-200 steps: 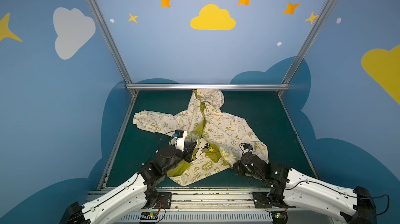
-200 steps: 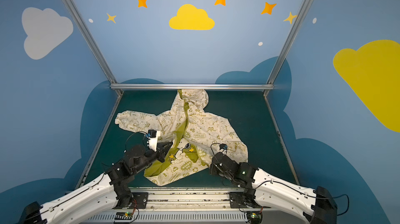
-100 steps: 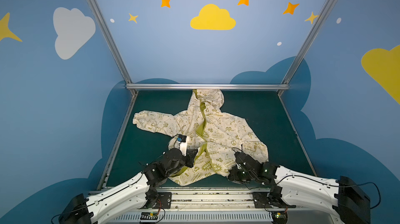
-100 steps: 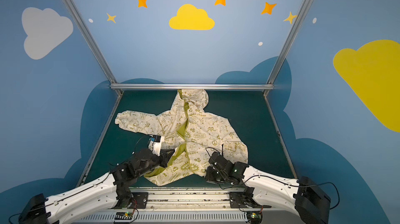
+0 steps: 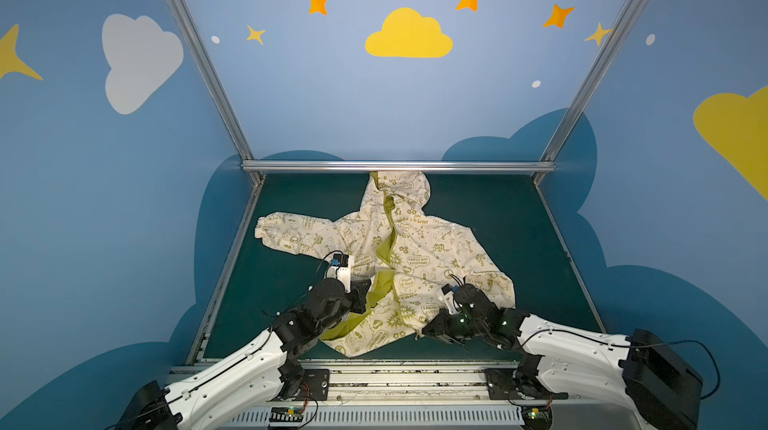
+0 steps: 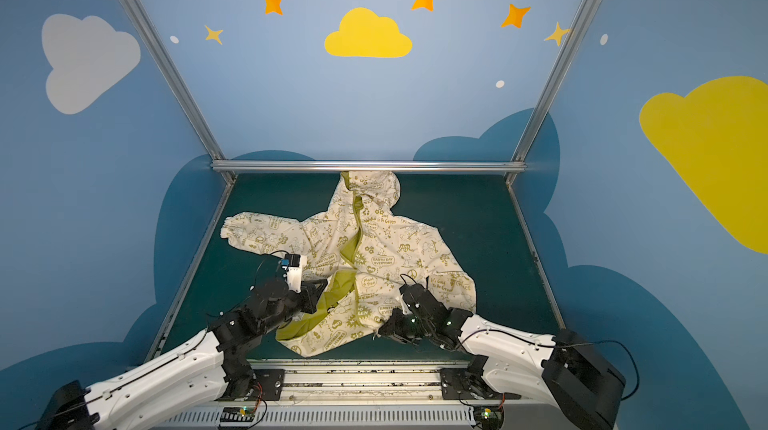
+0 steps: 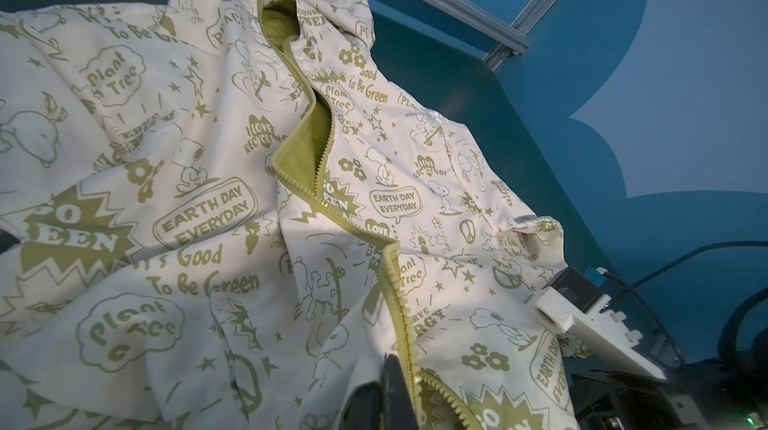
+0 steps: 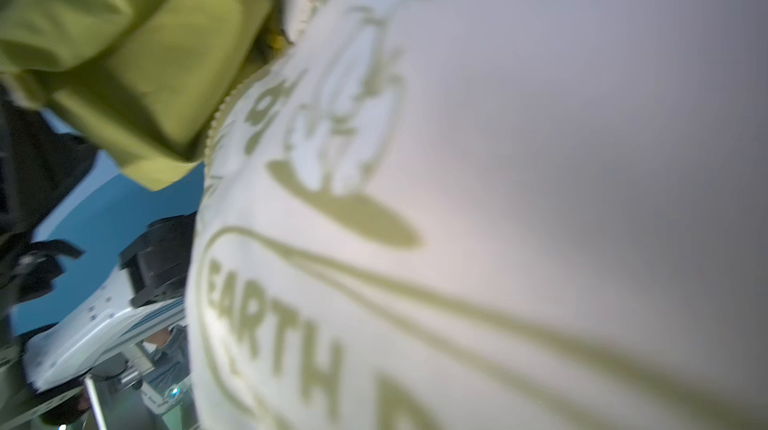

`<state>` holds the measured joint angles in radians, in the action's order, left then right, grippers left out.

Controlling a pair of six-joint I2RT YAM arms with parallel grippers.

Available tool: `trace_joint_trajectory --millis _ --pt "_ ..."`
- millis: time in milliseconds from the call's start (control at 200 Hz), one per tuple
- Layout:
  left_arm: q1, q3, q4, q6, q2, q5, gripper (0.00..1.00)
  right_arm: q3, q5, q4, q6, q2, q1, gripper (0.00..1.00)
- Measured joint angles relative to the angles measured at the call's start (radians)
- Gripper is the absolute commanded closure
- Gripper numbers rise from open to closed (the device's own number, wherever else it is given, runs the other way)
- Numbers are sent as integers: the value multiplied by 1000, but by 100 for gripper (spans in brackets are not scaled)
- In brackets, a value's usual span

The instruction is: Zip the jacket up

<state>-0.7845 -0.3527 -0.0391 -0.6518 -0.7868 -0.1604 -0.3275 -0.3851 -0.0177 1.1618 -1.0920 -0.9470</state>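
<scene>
Step in hand: gathering the lower front edges. Left gripper (image 7: 391, 369) clamped on the jacket (image 5: 419, 249) beside its open zipper (image 7: 320, 182). Right gripper (image 5: 430, 330) at the hem, grip undeterminable. The jacket lies ahead of both jaws. Next, probably: mate the zipper ends.

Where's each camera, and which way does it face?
Both top views: high at the near edge, looking down on the jacket; both arms show.
Left wrist: low over the jacket, looking along the open zipper toward the hood; left gripper and right arm show.
Right wrist: pressed against blurred jacket fabric; the left arm shows.
Shared: top and left wrist views show the zipper.
</scene>
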Motion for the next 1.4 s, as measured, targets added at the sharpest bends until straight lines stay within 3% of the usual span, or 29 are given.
trace_joint_trajectory --millis 80,175,526,696,986,1207,1397 --pt "0 -17 1 1 -34 16 97 -36 24 -118 -31 -2 -14 57" --pt "1 -29 2 3 -61 31 97 -116 61 -238 -79 -1 -37 47" --pt "41 -46 34 26 -70 61 97 -457 270 -668 -285 -98 -229 44" --pt "90 -46 58 39 -69 92 96 -549 291 -661 -379 -122 -260 39" --pt "187 -46 51 69 -106 151 97 -447 260 -446 -430 -286 -61 35" --pt "233 -59 22 88 -188 195 97 -385 223 -349 -496 -366 85 36" --pt "268 -119 -39 114 -319 230 97 -426 146 -266 -610 -443 237 36"
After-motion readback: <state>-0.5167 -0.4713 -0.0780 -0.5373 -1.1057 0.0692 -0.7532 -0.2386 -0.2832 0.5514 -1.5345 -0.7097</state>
